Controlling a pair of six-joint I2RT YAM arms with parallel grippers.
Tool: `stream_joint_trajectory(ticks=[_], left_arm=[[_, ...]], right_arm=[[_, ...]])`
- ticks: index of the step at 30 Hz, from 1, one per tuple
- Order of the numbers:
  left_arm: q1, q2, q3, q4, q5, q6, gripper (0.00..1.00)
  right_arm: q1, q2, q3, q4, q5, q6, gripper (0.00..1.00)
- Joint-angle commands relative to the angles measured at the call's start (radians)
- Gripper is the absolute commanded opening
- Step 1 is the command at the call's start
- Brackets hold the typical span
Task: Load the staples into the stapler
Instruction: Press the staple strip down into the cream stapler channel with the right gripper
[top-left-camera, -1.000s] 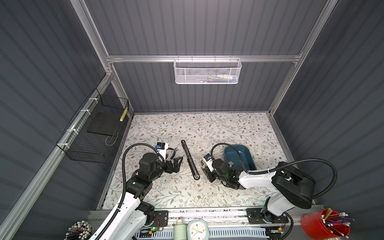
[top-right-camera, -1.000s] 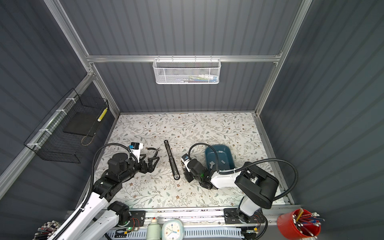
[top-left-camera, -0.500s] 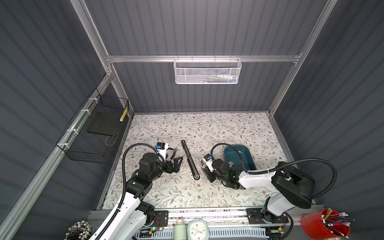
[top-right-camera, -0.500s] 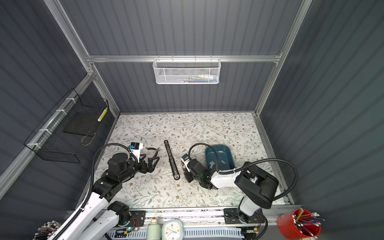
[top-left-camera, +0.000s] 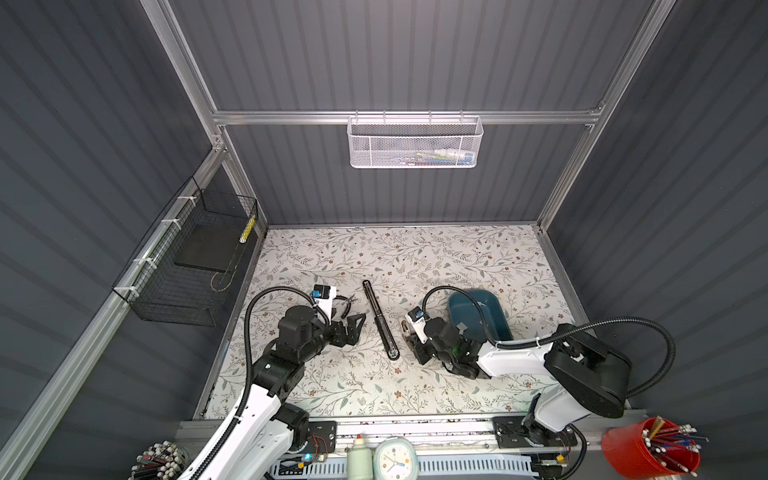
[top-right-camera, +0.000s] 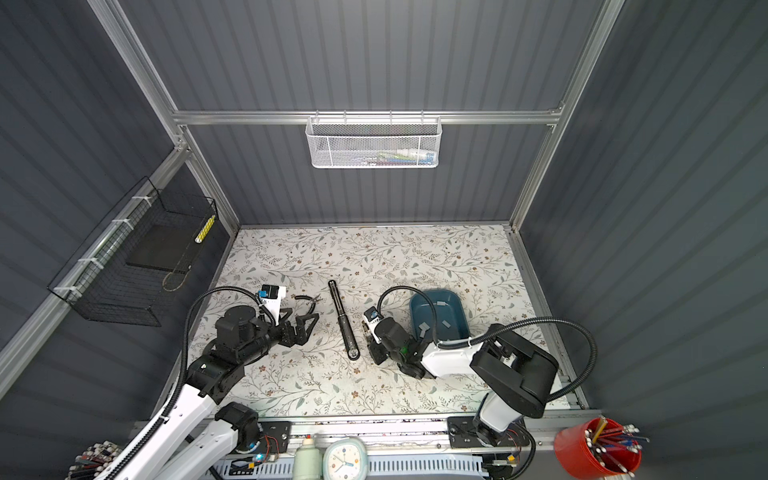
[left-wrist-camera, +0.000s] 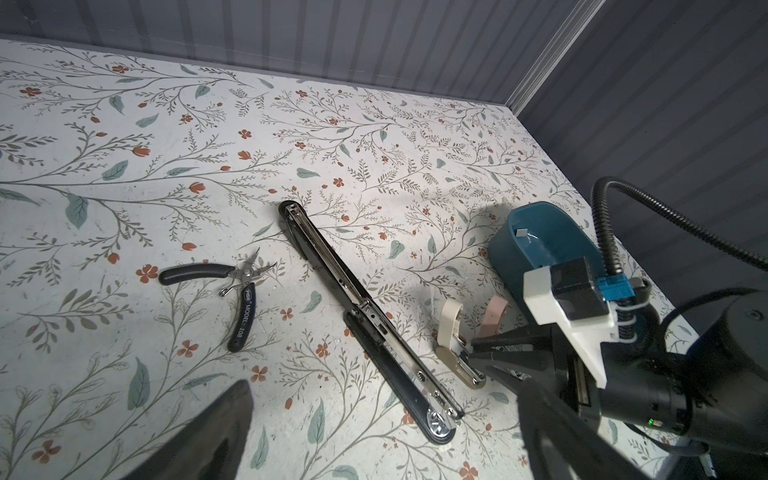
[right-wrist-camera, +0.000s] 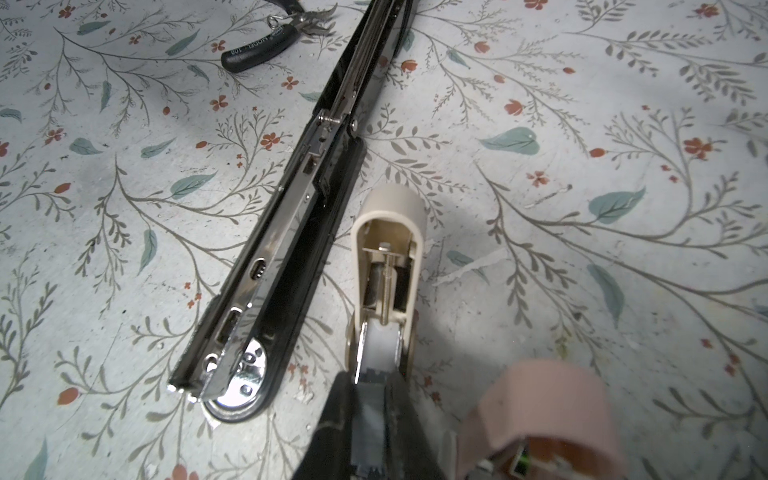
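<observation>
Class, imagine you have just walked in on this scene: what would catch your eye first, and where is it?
The long black stapler lies opened out flat in the middle of the floral table. Just beside it, the right gripper is shut on a grey staple strip at one end of a small beige stapler that lies open. Next to that arm sits a blue tray with a few more grey strips inside.
</observation>
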Motion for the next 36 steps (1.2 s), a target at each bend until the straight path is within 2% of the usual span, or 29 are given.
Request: stream_joint_trajectory(ticks=[1, 36], left_arm=[[0.002, -0.01, 0.02, 0.019, 0.013, 0.015, 0.99], [0.002, -0.009, 0.021, 0.021, 0.013, 0.016, 0.99]], right_arm=[[-0.004, 0.019, 0.021, -0.007, 0.016, 0.013, 0.0], [-0.002, -0.005, 0.018, -0.005, 0.013, 0.042, 0.0]])
